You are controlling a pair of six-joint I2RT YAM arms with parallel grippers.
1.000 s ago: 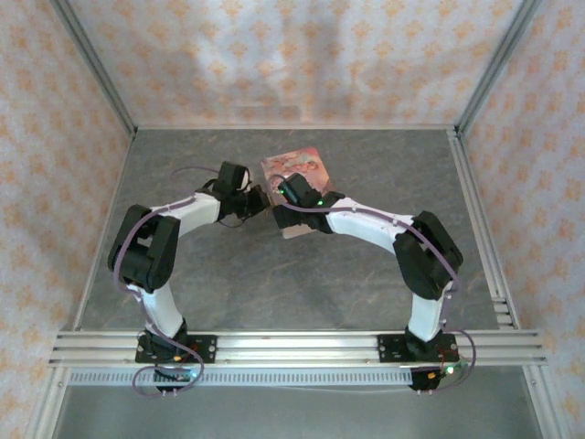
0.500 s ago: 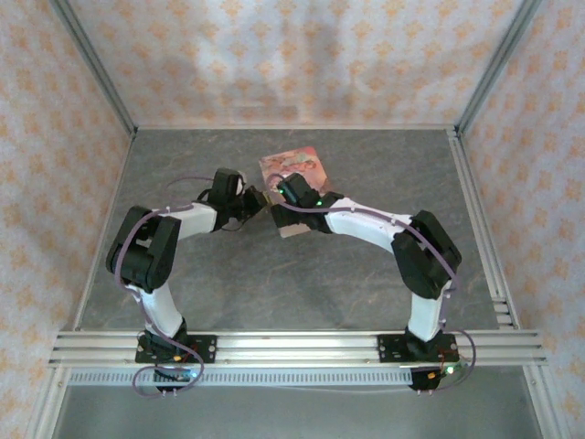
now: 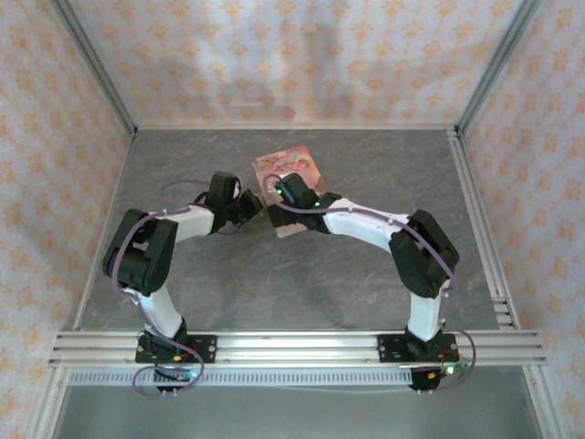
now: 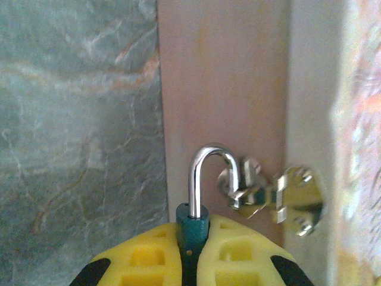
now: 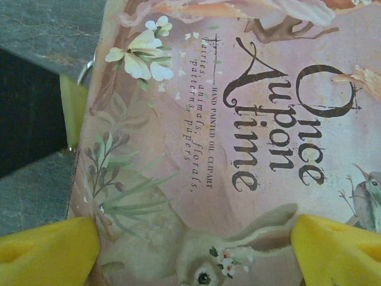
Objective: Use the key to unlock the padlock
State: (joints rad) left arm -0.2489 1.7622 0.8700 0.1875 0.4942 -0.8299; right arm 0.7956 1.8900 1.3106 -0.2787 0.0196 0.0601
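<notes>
Off to my left, the grey marbled worktop [image 4: 77,119] runs up to the plain pink side of the box [image 4: 220,89]. My left claw [image 4: 190,262] is clamped on the padlock [image 4: 191,223]: both yellow fingers [image 4: 238,256] squeeze its blue body, and the silvery shackle [image 4: 211,158] stands upright out of them. The shackle's free leg ends just beside the metal hasp [image 4: 286,199] on the box wall; whether it passes through the hasp's loop I cannot tell. Further right, my right claw [image 5: 193,250] sits over the box's flowery lid with its jaws far apart, one at the lid's left edge, the other well in over the printed picture. Whether they press on the lid I cannot tell.
</notes>
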